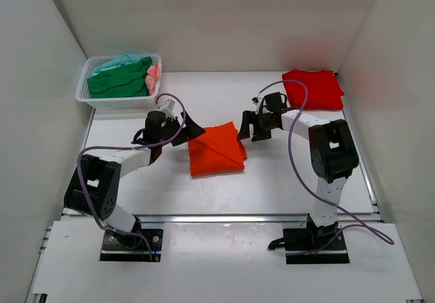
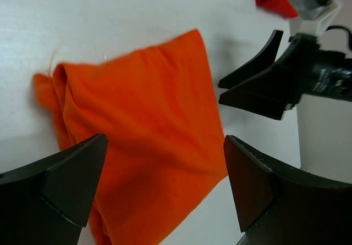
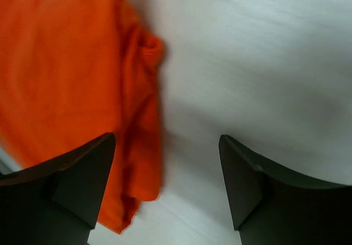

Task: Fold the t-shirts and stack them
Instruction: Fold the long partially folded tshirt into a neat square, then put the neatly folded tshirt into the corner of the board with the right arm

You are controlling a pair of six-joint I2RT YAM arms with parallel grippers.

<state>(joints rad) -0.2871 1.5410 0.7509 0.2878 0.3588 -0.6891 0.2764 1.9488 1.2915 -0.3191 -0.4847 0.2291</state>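
Both jaws stand wide and empty: left end effector and right end effector flank the folded orange t-shirt at centre frame on the bench. Its bunched edges could unfold if lifted unevenly toward the red t-shirt, upper right.

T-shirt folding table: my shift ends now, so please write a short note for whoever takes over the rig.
Left gripper: jaws open, empty, beside the left edge of the bright orange cotton t-shirt.
Right gripper: jaws open, empty, beside that shirt's right edge.
The orange shirt lies folded, a little untidy, between the two arms. The deeper red t-shirt lies folded at the far right.
The green t-shirt, teal t-shirt and pink t-shirt are bunched in the white plastic mesh basket, far left.
Done: two shirts folded.
Left: probably stack orange with red, then fold and stack the three from the basket.
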